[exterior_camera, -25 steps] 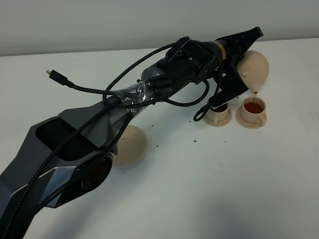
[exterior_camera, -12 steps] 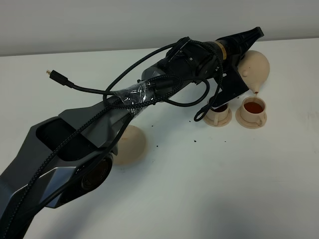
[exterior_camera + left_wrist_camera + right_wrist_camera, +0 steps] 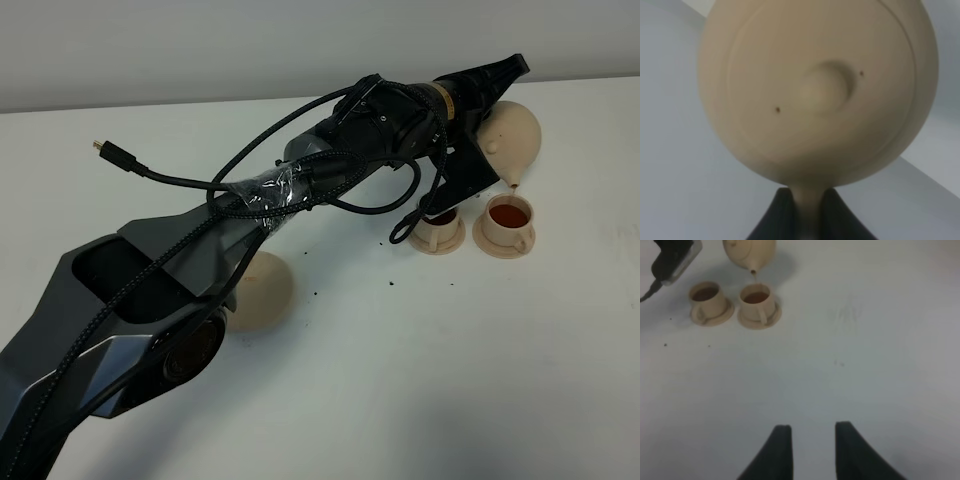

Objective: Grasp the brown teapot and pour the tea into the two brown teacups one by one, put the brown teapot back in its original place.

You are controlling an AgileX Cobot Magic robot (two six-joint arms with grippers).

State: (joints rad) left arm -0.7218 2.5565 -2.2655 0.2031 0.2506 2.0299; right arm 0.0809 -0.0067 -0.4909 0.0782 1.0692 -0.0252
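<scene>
The brown teapot [image 3: 512,128] hangs tilted in the air, its spout pointing down over the right teacup [image 3: 508,216], which holds red-brown tea. My left gripper [image 3: 487,120] is shut on the teapot's handle. In the left wrist view the teapot [image 3: 815,90] fills the frame and the fingers [image 3: 770,225] clamp the handle. The left teacup [image 3: 438,226] also holds tea and is partly hidden behind my left wrist's camera mount. The right wrist view shows the teapot [image 3: 750,252] and both cups [image 3: 706,297] [image 3: 757,302] far off. My right gripper [image 3: 810,445] is open and empty. The teapot's saucer [image 3: 262,290] lies bare, partly behind my left arm.
A loose black cable with a plug [image 3: 100,147] trails off my left arm over the white table [image 3: 420,380]. A few dark specks [image 3: 390,282] lie near the cups. A grey wall runs along the table's far edge.
Almost nothing has moved. The teapot stays tilted over the right cup, and the trickle at its spout looks thinner.
</scene>
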